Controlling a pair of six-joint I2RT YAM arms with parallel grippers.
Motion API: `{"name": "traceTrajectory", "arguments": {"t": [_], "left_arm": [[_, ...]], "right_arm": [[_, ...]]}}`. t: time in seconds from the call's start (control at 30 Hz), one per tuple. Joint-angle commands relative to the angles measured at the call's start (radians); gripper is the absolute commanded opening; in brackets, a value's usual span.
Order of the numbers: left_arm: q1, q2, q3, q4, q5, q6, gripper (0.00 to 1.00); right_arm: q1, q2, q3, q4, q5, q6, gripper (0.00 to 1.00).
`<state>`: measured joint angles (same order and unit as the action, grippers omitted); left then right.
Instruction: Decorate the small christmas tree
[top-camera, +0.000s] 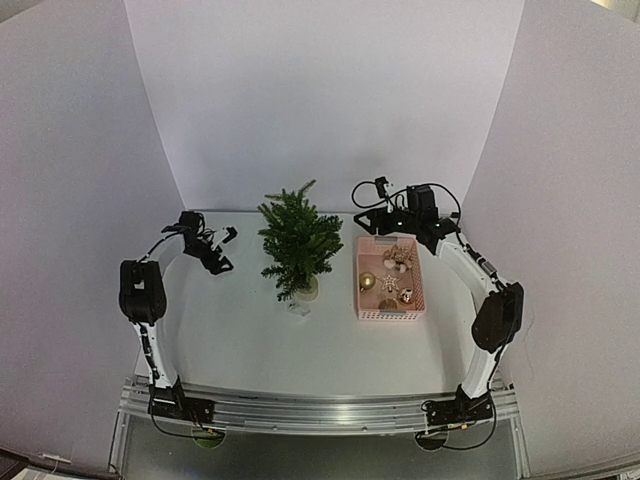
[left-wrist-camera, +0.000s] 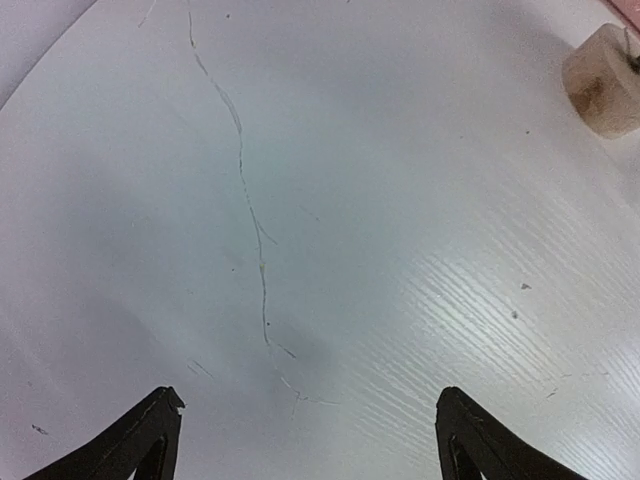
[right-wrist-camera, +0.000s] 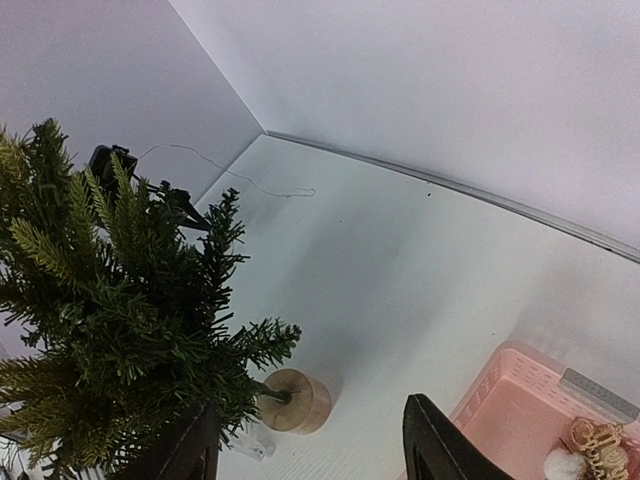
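Note:
The small christmas tree (top-camera: 298, 243), dark green on a pale wooden base (top-camera: 306, 290), stands mid-table with no ornaments on it. It fills the left of the right wrist view (right-wrist-camera: 110, 330). My left gripper (top-camera: 226, 250) is open and empty, left of the tree, low over the bare table (left-wrist-camera: 310, 432). My right gripper (top-camera: 364, 205) is open and empty, up behind the tree and the pink basket (top-camera: 359, 282).
The pink basket (right-wrist-camera: 510, 420) holds a gold ball (top-camera: 367, 282) and several pale ornaments (top-camera: 400, 260). A thin wire (left-wrist-camera: 245, 190) lies on the table at left. A small clear piece (top-camera: 298, 308) lies by the tree's base. White walls enclose three sides.

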<state>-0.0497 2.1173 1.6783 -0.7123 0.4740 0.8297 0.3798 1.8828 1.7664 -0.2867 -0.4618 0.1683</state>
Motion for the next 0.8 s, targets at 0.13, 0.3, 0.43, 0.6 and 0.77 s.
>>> {"name": "traceTrajectory", "arguments": {"t": [0.13, 0.3, 0.43, 0.6, 0.77], "left_arm": [[-0.038, 0.102, 0.028, 0.07, -0.12, 0.035, 0.76], [-0.038, 0.183, 0.119, 0.089, -0.163, -0.003, 0.59], [-0.038, 0.213, 0.148, 0.092, -0.161, -0.006, 0.31], [-0.039, 0.195, 0.173, 0.098, -0.138, -0.019, 0.0], [-0.035, 0.227, 0.402, 0.081, -0.174, -0.075, 0.0]], "right_arm": [[-0.004, -0.037, -0.013, 0.003, 0.009, 0.004, 0.63], [-0.004, -0.036, -0.009, 0.003, 0.002, 0.001, 0.64], [-0.004, -0.041, -0.011, 0.003, 0.001, -0.004, 0.64], [-0.004, -0.049, -0.013, 0.003, 0.006, -0.014, 0.64], [-0.005, -0.048, -0.003, 0.003, 0.008, -0.016, 0.64]]}}
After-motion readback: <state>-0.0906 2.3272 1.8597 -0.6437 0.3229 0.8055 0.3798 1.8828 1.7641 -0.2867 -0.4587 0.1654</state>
